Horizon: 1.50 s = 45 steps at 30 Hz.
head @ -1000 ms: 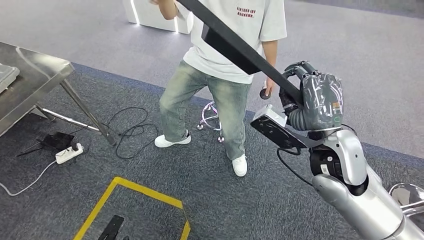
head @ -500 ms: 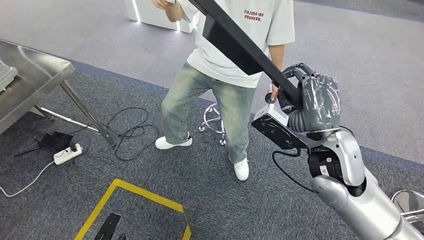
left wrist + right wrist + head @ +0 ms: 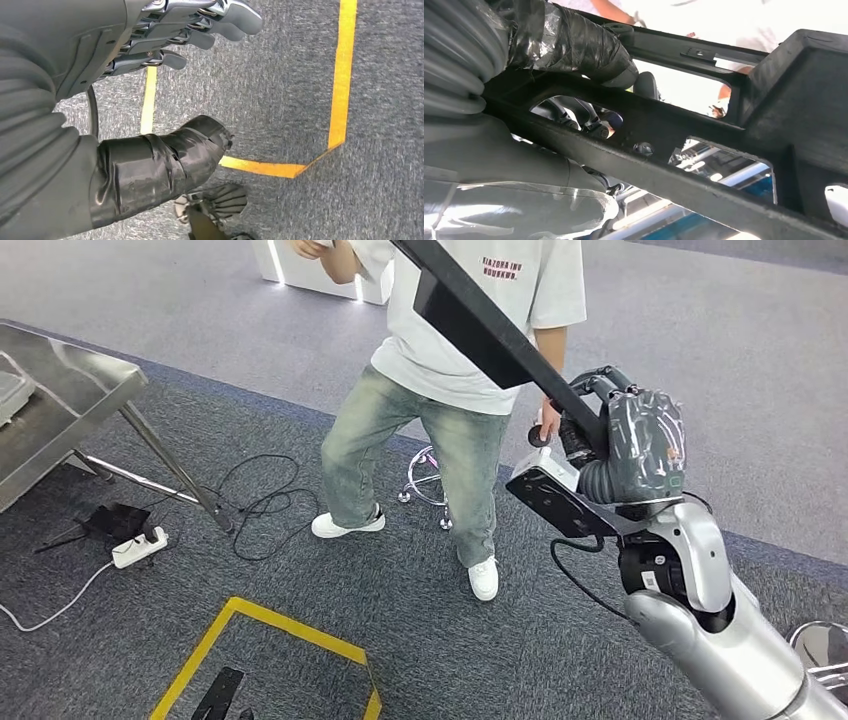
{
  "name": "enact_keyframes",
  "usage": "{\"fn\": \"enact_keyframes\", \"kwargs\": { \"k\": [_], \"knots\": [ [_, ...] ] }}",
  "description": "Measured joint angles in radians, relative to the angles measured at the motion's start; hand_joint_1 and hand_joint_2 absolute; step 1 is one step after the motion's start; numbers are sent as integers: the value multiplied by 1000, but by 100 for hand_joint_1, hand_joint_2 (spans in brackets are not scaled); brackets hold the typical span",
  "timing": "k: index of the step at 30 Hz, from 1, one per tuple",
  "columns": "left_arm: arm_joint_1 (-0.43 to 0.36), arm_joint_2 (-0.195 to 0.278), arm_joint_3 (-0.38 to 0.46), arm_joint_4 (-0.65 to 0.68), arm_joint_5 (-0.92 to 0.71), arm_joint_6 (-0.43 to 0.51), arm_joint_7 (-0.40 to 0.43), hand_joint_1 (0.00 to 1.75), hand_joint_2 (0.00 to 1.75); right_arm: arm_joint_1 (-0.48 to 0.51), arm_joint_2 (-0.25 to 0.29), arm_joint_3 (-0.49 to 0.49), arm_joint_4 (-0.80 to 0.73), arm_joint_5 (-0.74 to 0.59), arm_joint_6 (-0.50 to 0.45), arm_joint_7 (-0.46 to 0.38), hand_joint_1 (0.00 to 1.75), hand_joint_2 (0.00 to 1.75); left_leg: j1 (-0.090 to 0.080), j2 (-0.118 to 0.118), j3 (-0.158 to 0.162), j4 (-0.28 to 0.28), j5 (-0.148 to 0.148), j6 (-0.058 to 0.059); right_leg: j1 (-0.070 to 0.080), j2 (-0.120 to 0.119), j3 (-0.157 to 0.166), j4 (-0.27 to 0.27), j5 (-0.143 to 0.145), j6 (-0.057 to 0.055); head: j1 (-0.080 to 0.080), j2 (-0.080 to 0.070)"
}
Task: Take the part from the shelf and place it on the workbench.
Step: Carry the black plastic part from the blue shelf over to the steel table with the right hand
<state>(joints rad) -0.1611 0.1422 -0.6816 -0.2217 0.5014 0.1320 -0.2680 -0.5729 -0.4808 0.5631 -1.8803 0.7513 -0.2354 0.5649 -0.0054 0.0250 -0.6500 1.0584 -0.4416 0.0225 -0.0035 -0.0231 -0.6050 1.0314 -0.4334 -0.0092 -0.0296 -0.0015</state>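
One long black plastic part (image 3: 480,325), a flat frame with cut-out windows, rises slantwise from the robot's right hand (image 3: 625,435), which grips its lower end, thumb on one face and fingers (image 3: 594,122) curled through an opening. The part's upper end runs out past the top edge of the head view, crossing in front of a person in a white T-shirt and faded jeans (image 3: 440,410) who stands just beside it. The left hand (image 3: 165,50) hangs over grey carpet (image 3: 500,640), holding nothing, its fingers loosely spread. A stainless-steel desk (image 3: 60,405) stands well apart at the far left, its corner and slanted leg facing the open carpet. Between desk and person lie black cables (image 3: 260,500) and a white power strip (image 3: 137,548). Yellow floor tape (image 3: 270,620) outlines a box near the robot's feet.
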Motion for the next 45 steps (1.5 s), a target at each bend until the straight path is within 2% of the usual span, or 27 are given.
{"fn": "enact_keyframes", "kwargs": {
  "k": [2,5,7,9,10,11,13,15,17,19,21,23,25,26,27,28,30,31,32,34,36,38,40,41,42,43,45],
  "knots": [
    [-3,0,0,0,-2,1,2,0,175,1,0,0,0,1,-1,-1,175,175,-7,3,11,-32,4,8,2,-10,0,-2,-2,9,1,0],
    [-2,1,0,0,-5,3,4,0,175,3,0,0,0,1,-2,-2,175,175,-3,-17,22,-46,22,23,1,-14,-1,10,-18,26,2,0],
    [-2,1,0,0,-7,3,4,0,175,4,0,-2,0,1,-5,-2,175,175,1,-29,28,-55,28,29,0,3,-37,93,-69,32,5,0],
    [-3,1,0,0,-7,3,4,0,175,9,0,-4,0,1,-8,-2,175,175,1,-45,28,-54,28,32,0,15,-100,223,-126,36,8,0],
    [-2,1,0,0,-7,3,4,0,175,12,0,-4,0,1,-9,-2,175,175,1,-54,28,-53,27,32,-1,16,-122,264,-134,38,9,0],
    [-1,1,0,0,-7,2,4,0,175,15,0,-4,0,1,-9,-1,175,175,1,-63,28,-52,27,32,-2,17,-127,268,-123,38,9,0],
    [-1,0,0,0,-8,2,4,0,175,17,0,-5,0,1,-9,-1,175,175,2,-84,28,-45,24,29,-6,28,-83,172,-57,39,9,0],
    [-2,0,0,0,-8,2,4,0,175,17,0,-5,0,1,-10,-1,175,175,3,-104,21,-34,19,21,-13,67,-25,54,-14,37,8,0],
    [-4,0,0,0,-9,2,5,0,175,18,0,-6,-1,1,-11,-2,175,175,5,-121,10,-27,19,11,-14,90,-5,14,-12,33,8,0],
    [-1,1,0,0,-9,2,6,0,175,18,0,-7,-2,1,-12,-2,175,175,8,-133,3,-25,21,0,-12,72,-3,7,-8,23,8,0],
    [1,0,0,0,-10,2,7,0,175,16,0,-7,-2,1,-12,-3,175,175,8,-101,-15,8,0,-10,-13,51,2,-1,-4,10,4,0],
    [-1,0,0,0,-11,2,7,0,175,16,0,-7,-2,1,-13,-4,175,175,8,-54,-66,113,-55,-19,-10,29,5,-4,-4,1,-1,0],
    [-1,0,0,0,-11,2,7,0,175,18,0,-7,-2,2,-12,-5,175,175,11,-38,-121,224,-96,-24,-6,6,4,-4,-5,-3,-2,0],
    [0,-1,0,0,-12,2,7,0,175,19,0,-7,-2,2,-12,-6,175,175,12,-35,-129,240,-94,-25,-5,-5,4,-3,-6,-4,-2,0],
    [1,-1,0,0,-12,2,8,0,175,19,0,-7,-2,3,-12,-7,175,175,12,-32,-115,216,-75,-23,-3,-16,5,-3,-7,-4,-2,0],
    [1,-1,0,0,-13,2,9,0,175,19,0,-7,-2,4,-12,-8,175,175,11,-24,-82,158,-46,-20,-2,-26,6,-3,-8,-3,-2,0],
    [-1,-1,0,0,-14,2,9,0,175,19,0,-7,-2,5,-13,-9,175,175,4,13,-10,26,-5,-8,1,-45,9,-2,-12,2,-2,0],
    [-2,-1,0,0,-14,2,9,0,175,18,0,-7,-2,5,-13,-9,175,175,-1,25,11,-14,3,-2,3,-53,10,-2,-13,6,-2,0],
    [-3,0,0,0,-14,2,9,0,175,18,0,-7,-2,6,-13,-9,175,175,-5,28,18,-31,2,3,4,-61,11,-3,-15,11,-1,0],
    [-1,0,0,0,-14,3,10,0,175,18,0,-7,-2,6,-13,-10,175,175,-5,7,21,-36,8,12,4,-74,14,-4,-18,21,-1,0],
    [1,1,0,0,-14,3,10,0,175,18,0,-8,-2,6,-13,-10,175,175,0,-12,29,-48,15,23,0,-46,7,20,-39,31,0,0],
    [-1,1,0,0,-15,3,8,0,175,19,0,-8,-2,7,-12,-11,175,175,2,-30,33,-54,19,30,-3,2,-38,121,-95,36,4,0],
    [-2,0,0,0,-16,3,5,0,175,22,0,-8,-2,7,-12,-11,175,175,2,-52,33,-53,19,33,-4,16,-99,244,-142,37,6,0],
    [-2,0,0,0,-16,3,4,0,175,25,0,-8,-2,8,-12,-11,175,175,2,-64,32,-51,19,33,-5,18,-114,268,-140,38,7,0],
    [-1,0,0,0,-16,3,4,0,175,26,0,-8,-2,9,-12,-11,175,175,3,-77,32,-49,18,32,-6,19,-109,253,-119,38,7,0],
    [-1,0,0,0,-16,3,4,0,175,26,0,-8,-2,10,-12,-11,175,175,4,-91,32,-45,17,30,-9,24,-87,202,-83,38,7,0],
    [-2,0,0,0,-17,3,3,0,175,25,0,-8,-3,12,-12,-11,175,175,6,-116,27,-34,12,23,-15,64,-28,72,-27,38,7,0]
  ]
}}
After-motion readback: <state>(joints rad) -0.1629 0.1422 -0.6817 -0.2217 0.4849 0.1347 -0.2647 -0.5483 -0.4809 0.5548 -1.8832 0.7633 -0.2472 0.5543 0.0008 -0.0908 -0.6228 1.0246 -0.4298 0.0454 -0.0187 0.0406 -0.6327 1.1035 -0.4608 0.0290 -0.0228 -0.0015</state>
